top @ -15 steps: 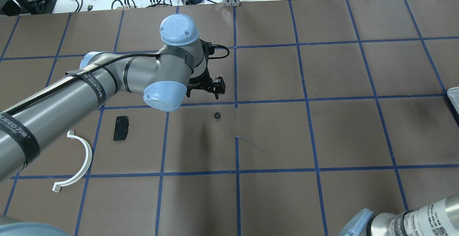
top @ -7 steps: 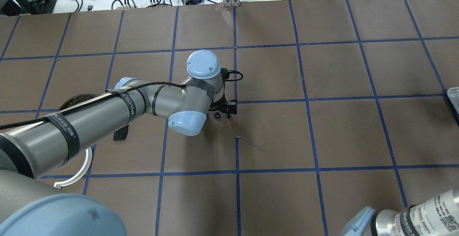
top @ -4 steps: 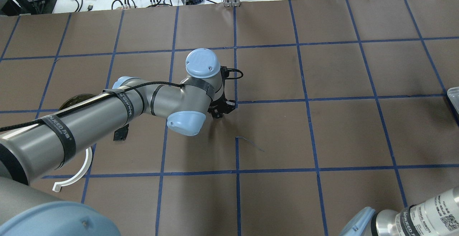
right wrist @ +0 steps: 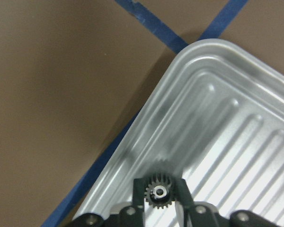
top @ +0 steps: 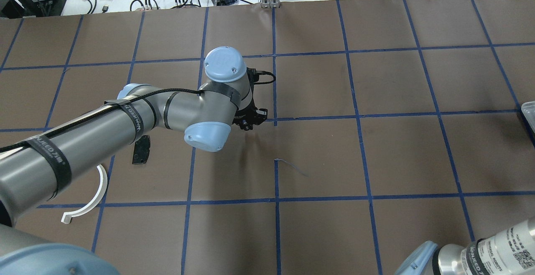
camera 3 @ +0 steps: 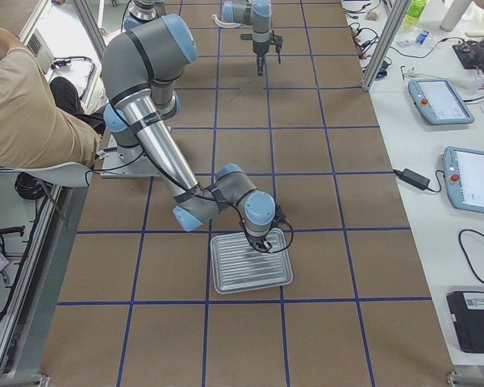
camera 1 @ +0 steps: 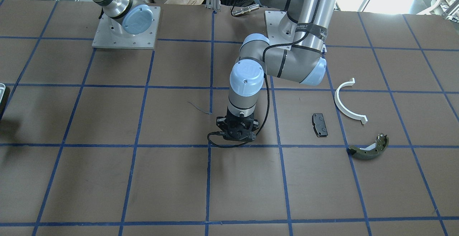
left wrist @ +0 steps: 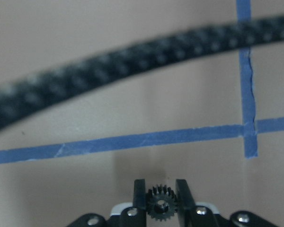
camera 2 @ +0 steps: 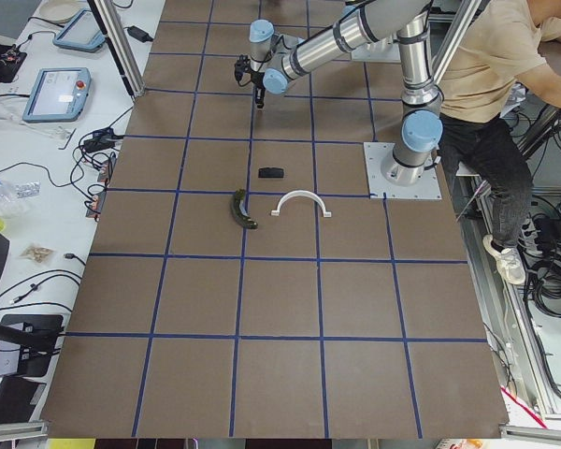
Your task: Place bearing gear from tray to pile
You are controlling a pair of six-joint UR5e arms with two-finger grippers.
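My left gripper (left wrist: pixel 161 188) is shut on a small dark bearing gear (left wrist: pixel 161 206) and holds it just above the brown mat near a blue tape crossing. It also shows in the overhead view (top: pixel 249 123) and the front view (camera 1: pixel 236 135). The pile lies to its side: a white half-ring (camera 1: pixel 347 104), a black pad (camera 1: pixel 320 124) and an olive brake shoe (camera 1: pixel 369 148). My right gripper (right wrist: pixel 159 187) is shut on a second bearing gear (right wrist: pixel 159 192) over the corner of the metal tray (right wrist: pixel 227 118).
The tray (camera 3: pixel 250 270) lies at the table's far right end, with its edge showing in the overhead view (top: pixel 528 114). A torn tape end (top: pixel 288 165) lies near the middle. A person (camera 3: pixel 32 105) sits beside the robot base. Cables and tablets lie beyond the mat.
My left gripper came down over the small gear on the mat, shut on it and lifted it slightly toward the pile side. The gear is off the mat. The right arm came down and shut on its gear.
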